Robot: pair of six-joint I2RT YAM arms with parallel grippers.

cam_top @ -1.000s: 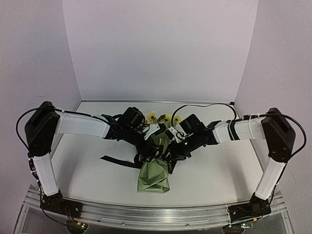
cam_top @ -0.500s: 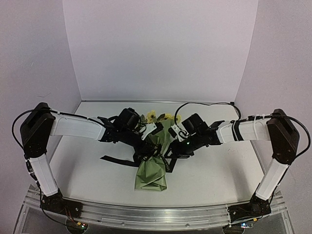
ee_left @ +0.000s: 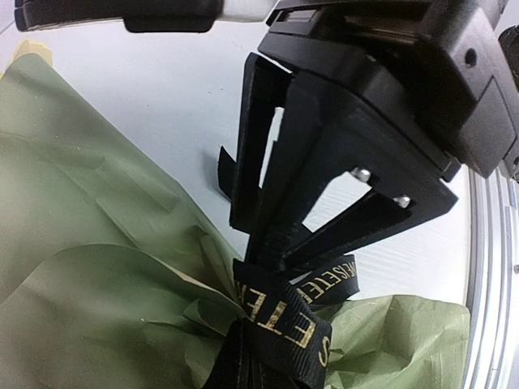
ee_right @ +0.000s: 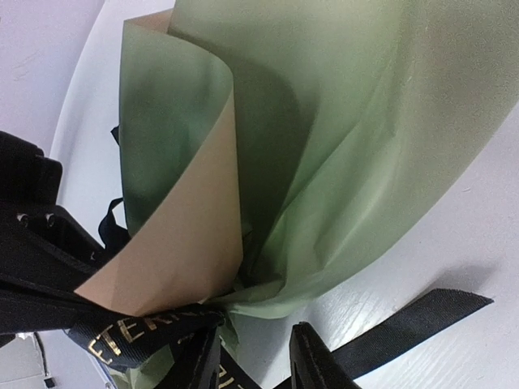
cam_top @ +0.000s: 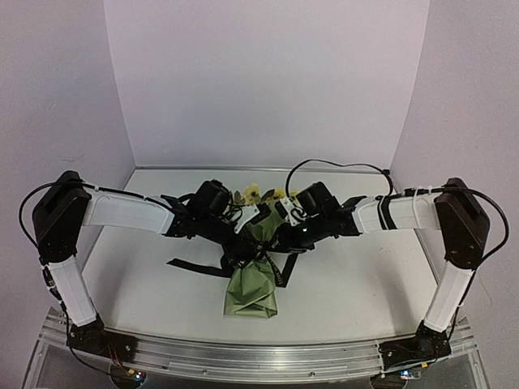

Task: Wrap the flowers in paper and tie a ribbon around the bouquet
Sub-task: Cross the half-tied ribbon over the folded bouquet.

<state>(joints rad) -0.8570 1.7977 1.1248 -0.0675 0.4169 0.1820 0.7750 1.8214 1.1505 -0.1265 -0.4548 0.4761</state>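
White table [cam_top: 373, 284], lilac walls. The left gripper [ee_left: 261, 247] is clamped tight on the ribbon [ee_left: 285, 322] at the waist of the bouquet [cam_top: 253, 292] — mid-table, flowers [cam_top: 253, 193] toward the far edge. The right gripper [ee_right: 258, 339] stands partly parted beside the paper [ee_right: 340, 138], apparently gripping nothing.

Curled olive-green paper [ee_right: 349, 138], tan underside showing, black lettered ribbon [ee_right: 142, 339] cinched around it, right gripper [ee_right: 258, 339] parted, seemingly holding nothing

The white table [cam_top: 365, 275] bears the bouquet [cam_top: 254, 289] and ribbon [cam_top: 195, 266].
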